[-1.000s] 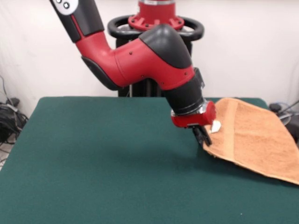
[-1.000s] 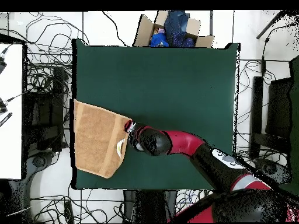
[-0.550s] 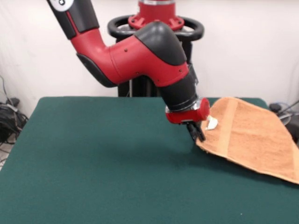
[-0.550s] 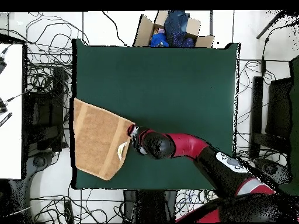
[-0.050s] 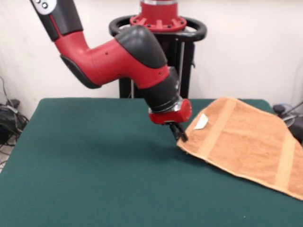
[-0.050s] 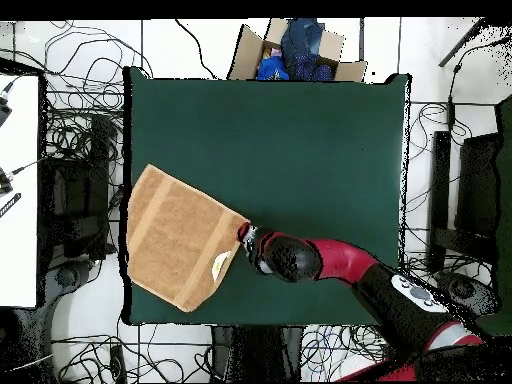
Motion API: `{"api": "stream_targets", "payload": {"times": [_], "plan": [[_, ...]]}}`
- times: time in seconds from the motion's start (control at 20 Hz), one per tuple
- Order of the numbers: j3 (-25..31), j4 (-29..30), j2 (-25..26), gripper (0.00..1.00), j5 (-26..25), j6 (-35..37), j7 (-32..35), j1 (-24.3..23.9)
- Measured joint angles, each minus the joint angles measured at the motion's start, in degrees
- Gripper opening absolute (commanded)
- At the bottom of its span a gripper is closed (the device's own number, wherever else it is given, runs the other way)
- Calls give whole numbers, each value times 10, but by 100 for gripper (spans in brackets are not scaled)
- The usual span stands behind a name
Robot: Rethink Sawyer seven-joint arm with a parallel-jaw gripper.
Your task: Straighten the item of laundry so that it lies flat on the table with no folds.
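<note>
red and black arm [image 5: 118, 56] reaching down over the green tabletop [image 5: 85, 165]. its pincer [image 5: 179, 133] meets the near left corner of the orange-tan towel [image 5: 246, 146], closed on that corner. the towel lies spread at the tabletop's right side, two paler bands crossing it, a small white tag [image 5: 201, 122] near the gripped corner.

No legible text, labels, or numbers.

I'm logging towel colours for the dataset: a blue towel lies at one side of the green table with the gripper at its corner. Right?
Not quite: the towel is orange-tan, not blue, as the front view shows. It does lie at one side of the green table, with the gripper at its corner.
</note>
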Motion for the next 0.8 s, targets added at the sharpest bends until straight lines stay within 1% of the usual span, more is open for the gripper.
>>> {"api": "stream_targets", "payload": {"times": [0.1,0.2,0.35,0.8], "plan": [[1,0,5,0,-5,9,-5,-12],[2,0,14,0,-15,33,-17,-37],[4,0,18,0,-16,59,-27,-57],[20,0,19,0,-16,133,-88,-112]]}}
